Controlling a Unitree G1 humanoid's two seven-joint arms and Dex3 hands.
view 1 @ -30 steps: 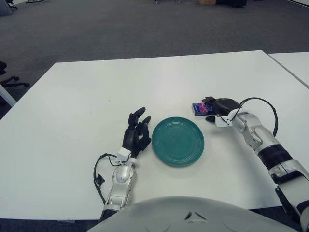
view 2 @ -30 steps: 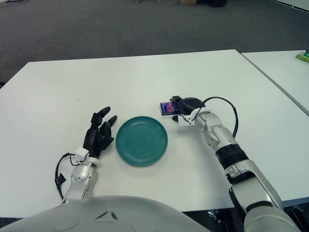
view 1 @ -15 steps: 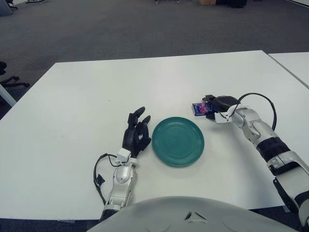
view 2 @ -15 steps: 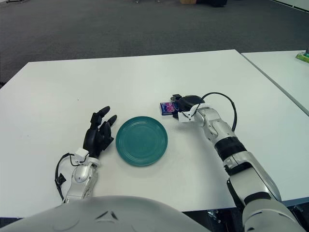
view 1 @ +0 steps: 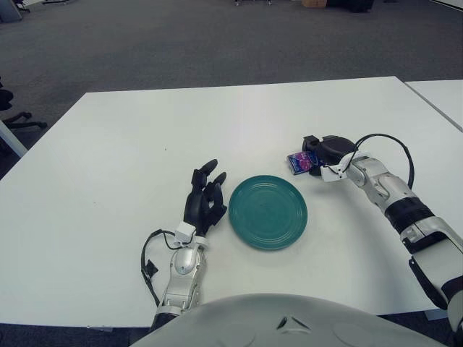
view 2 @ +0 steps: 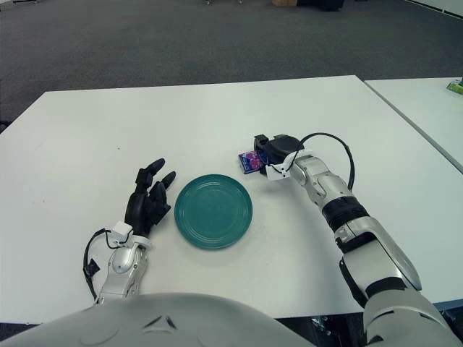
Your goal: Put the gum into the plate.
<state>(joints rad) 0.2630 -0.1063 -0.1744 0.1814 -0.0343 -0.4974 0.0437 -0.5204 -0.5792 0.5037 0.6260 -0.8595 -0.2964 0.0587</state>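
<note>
The gum (view 1: 297,163), a small blue and purple pack, lies on the white table (view 1: 145,130) just beyond the upper right rim of the teal plate (view 1: 268,212). My right hand (view 1: 320,152) sits over the pack's right end with its dark fingers curled around it, and the pack's left half still shows. The plate holds nothing. My left hand (view 1: 205,196) shows just left of the plate, fingers spread and holding nothing.
A second white table (view 2: 427,101) stands to the right across a narrow gap, with a small green thing (view 2: 456,87) at its far edge. Grey carpet lies beyond the table's far edge.
My right hand has shifted slightly up and left over the gum and its fingers have closed in on the pack. The gum has turned slightly; the plate and the left hand stay where they were.
</note>
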